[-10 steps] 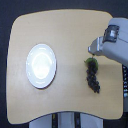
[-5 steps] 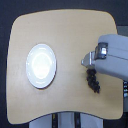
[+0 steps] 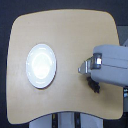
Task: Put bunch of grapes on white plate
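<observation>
The white plate point(image 3: 41, 65) lies on the left part of the table in the exterior view. The bunch of grapes point(image 3: 93, 86) is a dark cluster on the table at the right. Its upper part is hidden under my arm, and only the lower end shows. My gripper point(image 3: 84, 68) hovers over or at the top of the bunch, with its metallic tip pointing toward the plate. The frame is too blurred to show how the fingers stand or whether they touch the grapes. A wide gap of bare table separates the grapes from the plate.
The tan wooden table point(image 3: 65, 35) has rounded corners and edges close on all sides. My bulky grey forearm point(image 3: 112, 65) comes in from the exterior view's right. Below the table's front edge, dark floor and a pale stand point(image 3: 65, 121) show.
My arm has moved down and toward the exterior view's left, and now covers the top of the grape bunch. The grapes and the plate have stayed in place.
</observation>
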`<state>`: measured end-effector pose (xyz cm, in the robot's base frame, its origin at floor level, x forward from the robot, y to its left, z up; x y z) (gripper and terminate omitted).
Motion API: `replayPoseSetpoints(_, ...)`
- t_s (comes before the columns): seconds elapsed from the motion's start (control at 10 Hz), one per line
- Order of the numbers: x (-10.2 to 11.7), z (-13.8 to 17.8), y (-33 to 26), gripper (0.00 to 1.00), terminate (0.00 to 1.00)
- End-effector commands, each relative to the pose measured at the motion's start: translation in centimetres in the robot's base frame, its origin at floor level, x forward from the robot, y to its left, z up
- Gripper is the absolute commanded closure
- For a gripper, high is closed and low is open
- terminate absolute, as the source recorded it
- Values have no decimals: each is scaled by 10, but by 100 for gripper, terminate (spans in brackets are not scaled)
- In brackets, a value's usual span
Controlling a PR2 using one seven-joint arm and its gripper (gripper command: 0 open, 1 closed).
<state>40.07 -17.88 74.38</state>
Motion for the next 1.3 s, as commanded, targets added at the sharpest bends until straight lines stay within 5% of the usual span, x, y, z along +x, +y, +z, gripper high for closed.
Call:
replayPoseSetpoints(0.0, 4, -25, -2, 0, 0)
replayPoseSetpoints(0.2, 2, -19, -5, 0, 0)
replayPoseSetpoints(0.3, 2, -17, -3, 100, 0)
replayPoseSetpoints(1.2, 10, -14, 5, 100, 0)
